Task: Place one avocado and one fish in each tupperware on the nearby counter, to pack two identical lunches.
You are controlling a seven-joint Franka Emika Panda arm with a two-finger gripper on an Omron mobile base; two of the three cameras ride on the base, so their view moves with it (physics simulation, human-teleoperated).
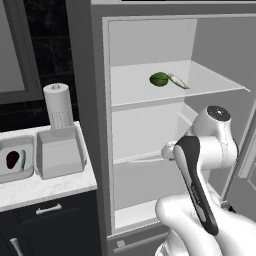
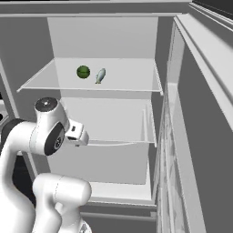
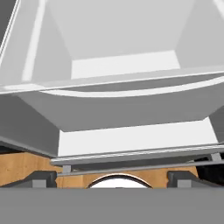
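Two foods lie on the upper glass shelf (image 1: 200,82) of the open fridge (image 2: 109,36): a green avocado (image 1: 159,79) and, a little apart from it on its right side, a pale fish (image 1: 178,81). In the right base view the avocado (image 2: 83,72) and the fish (image 2: 100,75) sit a little apart, near the middle of the shelf.

The arm (image 1: 197,185) stands in front of the fridge, bent up at the elbow, with the wrist turned toward the middle shelf level. The tool (image 2: 78,133) is at the front edge of the lower shelf, below the shelf with the foods. In the hand view its two dark fingertips (image 3: 40,179) stand far apart at the bottom corners, so the jaws are wide open, and nothing is between them. The hand camera looks into a pale fridge compartment, with shelf edges crossing the picture.

The fridge door (image 2: 200,136) is swung open on the right side, close beside the arm. The room above the foods is free up to the fridge ceiling.

At the left, the worktop (image 1: 45,187) carries two tupperwares. One tupperware (image 1: 59,151) looks empty. The other tupperware (image 1: 17,160) holds a dark avocado (image 1: 12,159) and a fish (image 1: 23,159). A paper roll (image 1: 56,105) stands behind them.
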